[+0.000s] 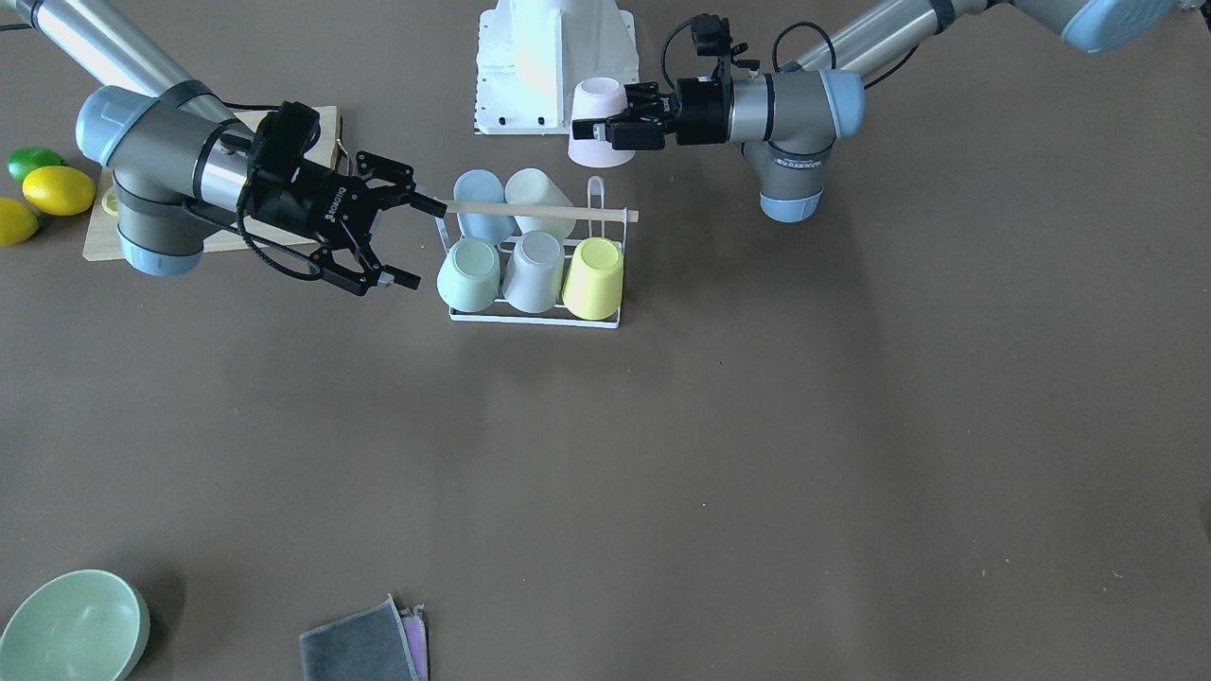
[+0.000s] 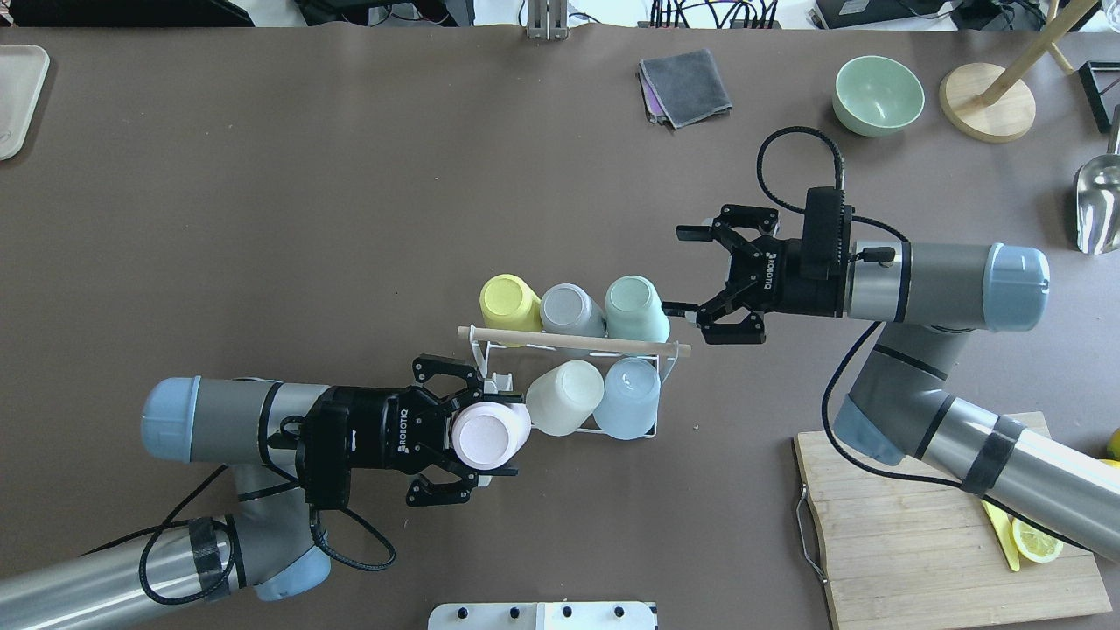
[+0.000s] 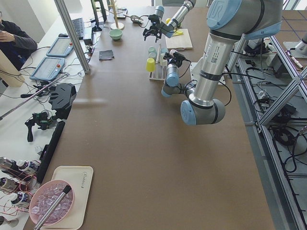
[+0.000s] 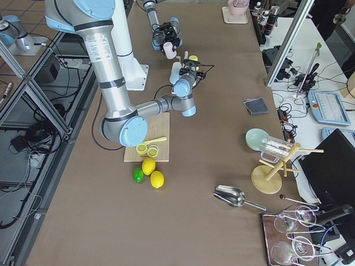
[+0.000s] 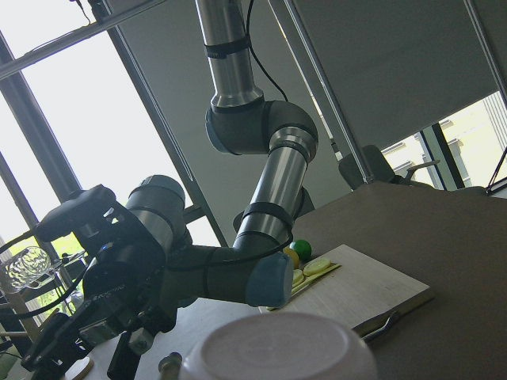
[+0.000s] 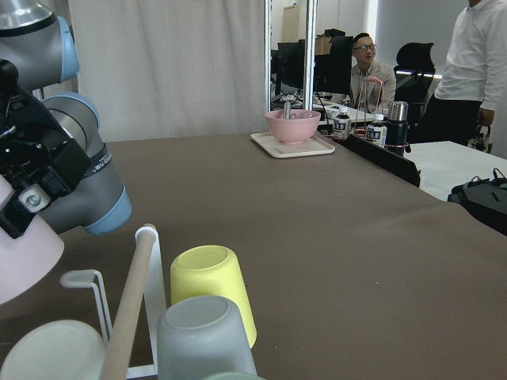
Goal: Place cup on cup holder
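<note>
The cup holder is a white wire rack with a wooden dowel across its top, standing mid-table. Five cups sit upside down on it: yellow, grey, mint, cream and light blue. My left gripper is shut on a pink cup, held bottom-up just beside the rack's end next to the cream cup. The pink cup also shows in the front view. My right gripper hangs open and empty at the rack's other end, near the dowel tip.
A wooden cutting board with lemon slices lies under my right arm. A green bowl, a grey cloth, a wooden stand and a metal scoop sit at the far right. Two lemons and a lime lie beside the board.
</note>
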Controlling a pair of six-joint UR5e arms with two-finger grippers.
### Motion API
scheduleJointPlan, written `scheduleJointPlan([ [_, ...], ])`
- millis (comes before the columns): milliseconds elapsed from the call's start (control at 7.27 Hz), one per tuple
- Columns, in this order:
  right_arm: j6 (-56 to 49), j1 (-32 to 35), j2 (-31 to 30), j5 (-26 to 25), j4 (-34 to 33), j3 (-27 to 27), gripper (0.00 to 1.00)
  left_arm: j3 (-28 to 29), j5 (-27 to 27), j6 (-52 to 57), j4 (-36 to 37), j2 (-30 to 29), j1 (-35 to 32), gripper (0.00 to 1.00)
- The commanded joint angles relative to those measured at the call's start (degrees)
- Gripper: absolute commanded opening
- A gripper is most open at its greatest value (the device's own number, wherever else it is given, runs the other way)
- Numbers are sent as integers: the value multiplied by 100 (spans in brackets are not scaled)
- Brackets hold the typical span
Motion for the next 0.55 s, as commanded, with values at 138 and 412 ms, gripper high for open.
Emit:
scheduleJointPlan([
  [138, -2, 1229, -501, 1774, -552, 110, 100, 36, 156, -37, 1, -13, -72, 50],
  [412, -2, 2152, -948, 2961, -1009, 5, 100, 71, 341, -37, 1, -39, -98, 50],
])
